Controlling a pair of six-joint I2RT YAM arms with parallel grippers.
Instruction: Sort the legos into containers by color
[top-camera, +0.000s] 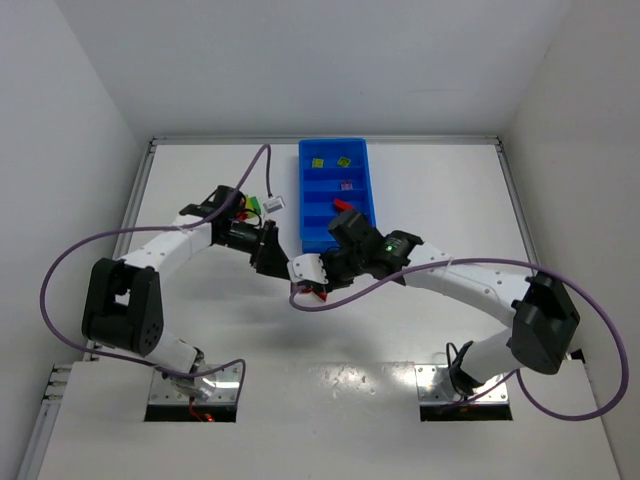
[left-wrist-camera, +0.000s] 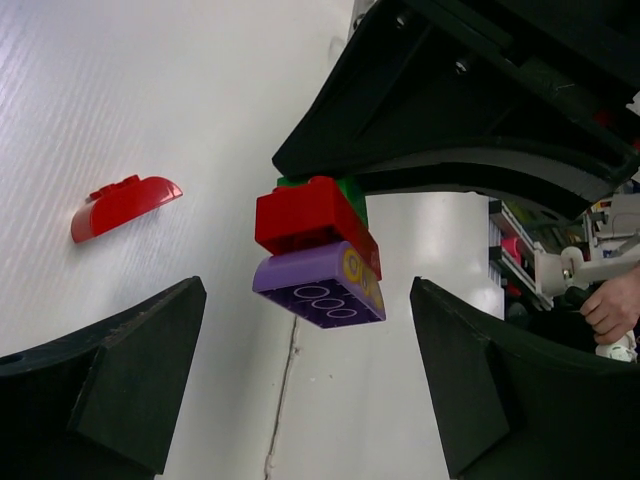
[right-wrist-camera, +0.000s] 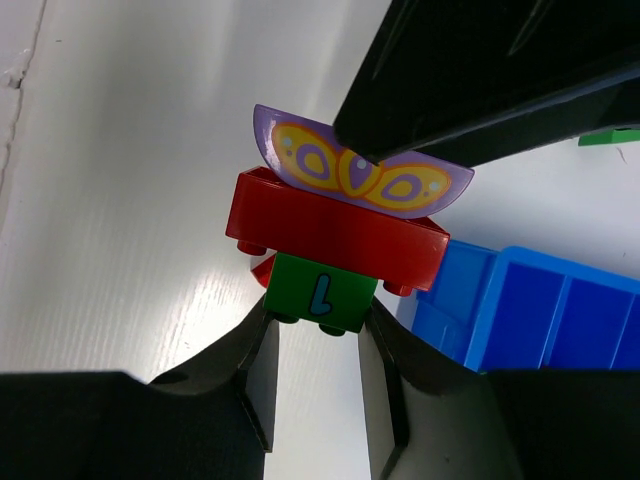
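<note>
Green brick (right-wrist-camera: 320, 292) bearing a blue "1", clamped by right gripper (right-wrist-camera: 319, 328), stacked with red brick (right-wrist-camera: 340, 235) and butterfly-printed purple piece (right-wrist-camera: 350, 175). Left gripper (left-wrist-camera: 305, 310) jaws wide apart, above white table (left-wrist-camera: 150, 80).

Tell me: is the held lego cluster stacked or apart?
Stacked: purple butterfly piece, red brick and green brick sit joined, green brick pinched by the right gripper.
</note>
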